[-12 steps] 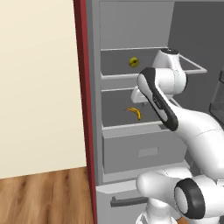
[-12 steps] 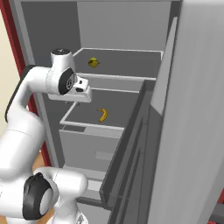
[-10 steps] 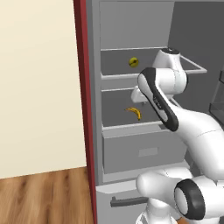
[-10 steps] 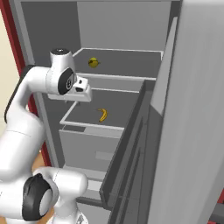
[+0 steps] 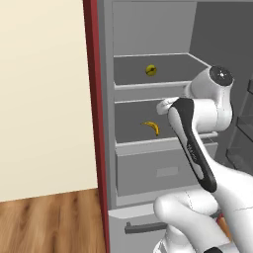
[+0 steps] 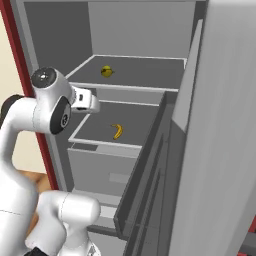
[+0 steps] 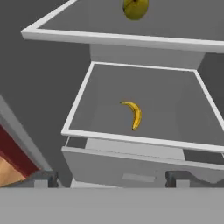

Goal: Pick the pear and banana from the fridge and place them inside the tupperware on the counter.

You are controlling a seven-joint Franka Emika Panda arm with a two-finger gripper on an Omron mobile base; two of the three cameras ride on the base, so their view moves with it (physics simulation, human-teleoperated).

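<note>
Little has shifted since the earlier frames: the arm has edged slightly back from the open fridge, the fruit unmoved. Its tool hangs spread wide, holding nothing, in front of the shelves. Ahead and below it lies the banana on the lower shelf, long axis running front to back. On the shelf above sits the pear, cut off at the hand view's top edge. Both fingertips look dark grey and clear.
</note>
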